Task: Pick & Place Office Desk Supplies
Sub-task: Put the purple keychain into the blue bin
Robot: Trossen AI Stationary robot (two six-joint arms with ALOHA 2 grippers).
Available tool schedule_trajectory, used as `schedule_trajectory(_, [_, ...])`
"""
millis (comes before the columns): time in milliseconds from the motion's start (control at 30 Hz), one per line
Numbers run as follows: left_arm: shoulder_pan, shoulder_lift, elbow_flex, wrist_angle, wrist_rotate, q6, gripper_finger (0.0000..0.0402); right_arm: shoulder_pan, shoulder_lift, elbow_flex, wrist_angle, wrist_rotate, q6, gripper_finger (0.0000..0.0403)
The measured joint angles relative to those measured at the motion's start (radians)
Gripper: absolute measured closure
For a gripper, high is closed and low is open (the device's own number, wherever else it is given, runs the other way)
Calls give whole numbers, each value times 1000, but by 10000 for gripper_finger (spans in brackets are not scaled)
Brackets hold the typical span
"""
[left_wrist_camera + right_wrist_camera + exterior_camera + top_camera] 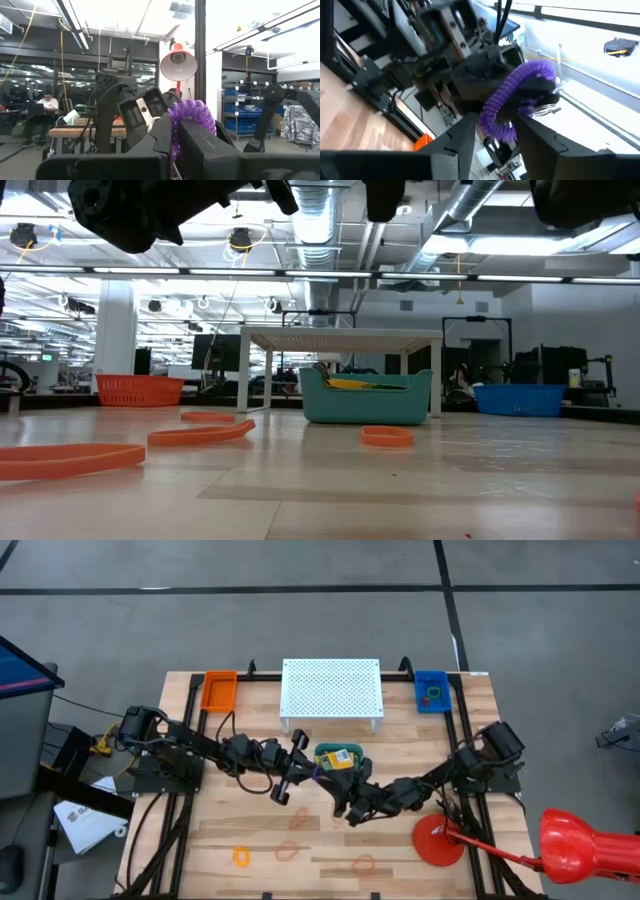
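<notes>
Light wooden table [330, 840], plank top, black frame rails along both sides; white perforated stand [331, 688] at far centre; orange bin [218, 690] far left, blue bin [433, 691] far right; teal tray [339, 757] just in front of the stand, mid-table; red round disc [438, 841] near right; orange rubber-band loops [241, 856] scattered along the near edge, left to centre.

purple coil [192, 120] partly hidden between fingers (both wrist views), blue bin's [432, 691] contents too small
</notes>
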Motion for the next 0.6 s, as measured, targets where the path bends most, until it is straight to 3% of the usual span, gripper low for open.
schedule_trajectory(600, [-14,0,21,4,-31,-3,391,8,-1,26,-18,-14,-3,289])
